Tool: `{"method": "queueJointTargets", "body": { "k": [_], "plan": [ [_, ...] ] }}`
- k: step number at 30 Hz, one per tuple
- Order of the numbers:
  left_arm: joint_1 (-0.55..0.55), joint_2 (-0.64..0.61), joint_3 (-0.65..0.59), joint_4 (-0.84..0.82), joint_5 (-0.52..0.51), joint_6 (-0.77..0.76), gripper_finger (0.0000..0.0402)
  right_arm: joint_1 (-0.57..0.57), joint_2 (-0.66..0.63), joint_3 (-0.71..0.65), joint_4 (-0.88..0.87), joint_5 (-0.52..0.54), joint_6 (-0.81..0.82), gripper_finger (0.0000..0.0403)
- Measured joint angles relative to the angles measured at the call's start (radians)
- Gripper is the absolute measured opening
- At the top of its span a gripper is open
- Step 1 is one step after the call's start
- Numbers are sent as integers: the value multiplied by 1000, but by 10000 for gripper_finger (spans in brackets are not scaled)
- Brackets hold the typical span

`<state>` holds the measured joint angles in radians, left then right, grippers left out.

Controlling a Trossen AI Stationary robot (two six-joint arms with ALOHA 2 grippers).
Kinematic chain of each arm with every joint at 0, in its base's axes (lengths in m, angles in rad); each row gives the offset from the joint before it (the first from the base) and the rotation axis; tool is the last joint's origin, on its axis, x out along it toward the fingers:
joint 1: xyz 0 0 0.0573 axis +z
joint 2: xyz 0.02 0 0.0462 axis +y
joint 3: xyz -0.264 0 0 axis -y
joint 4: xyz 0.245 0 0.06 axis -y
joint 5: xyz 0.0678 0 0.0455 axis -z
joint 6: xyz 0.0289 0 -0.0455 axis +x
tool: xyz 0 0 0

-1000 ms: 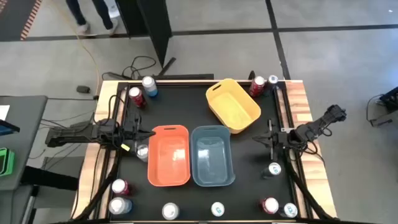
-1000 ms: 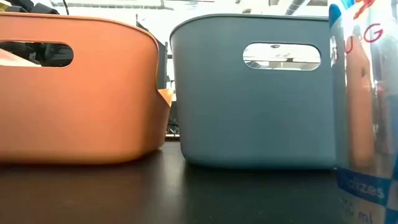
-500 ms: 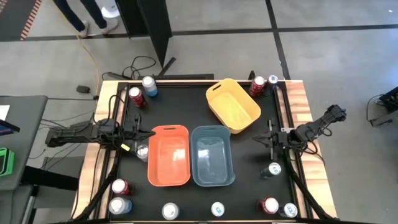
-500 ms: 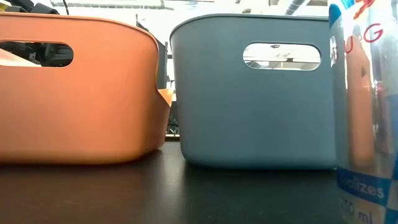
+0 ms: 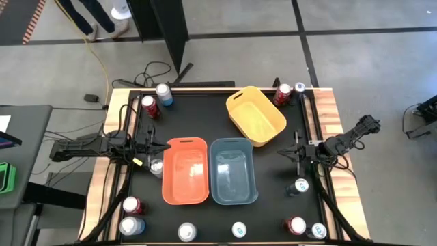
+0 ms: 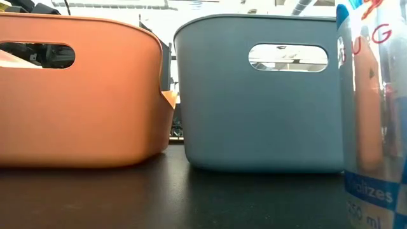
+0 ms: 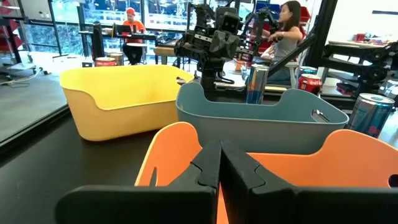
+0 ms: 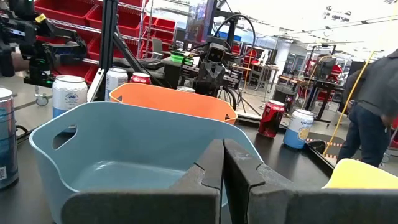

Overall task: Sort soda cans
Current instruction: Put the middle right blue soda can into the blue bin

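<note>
I see an orange bin (image 5: 185,171), a grey-blue bin (image 5: 233,171) and a yellow bin (image 5: 255,115) on my black table (image 5: 205,116), which has a light wood edge. The soda cans (image 5: 148,105) have silver tops; some are red, some blue, some silver-white. One can (image 6: 372,114) up close is blue with red letters. My fingers (image 7: 239,171) are black.

In the low view, a soda can (image 6: 372,114) is cut off by the right edge, its label blurred.
</note>
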<state>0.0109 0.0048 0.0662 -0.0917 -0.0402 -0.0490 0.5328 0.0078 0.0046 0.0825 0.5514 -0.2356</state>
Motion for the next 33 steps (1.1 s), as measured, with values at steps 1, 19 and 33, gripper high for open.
{"method": "queueJointTargets", "body": {
  "k": [1, 19, 33],
  "plan": [
    [0, 0, 0, 0, 0, 0, 0, 0, 0, 0, 0, 0, 0, 28],
    [0, 0, 0, 0, 0, 0, 0, -29, -2, 17, 182, 4, -192, 28],
    [0, 0, 0, 0, 0, 0, 0, -239, -3, 189, 621, 214, -69, 28]
  ]
}}
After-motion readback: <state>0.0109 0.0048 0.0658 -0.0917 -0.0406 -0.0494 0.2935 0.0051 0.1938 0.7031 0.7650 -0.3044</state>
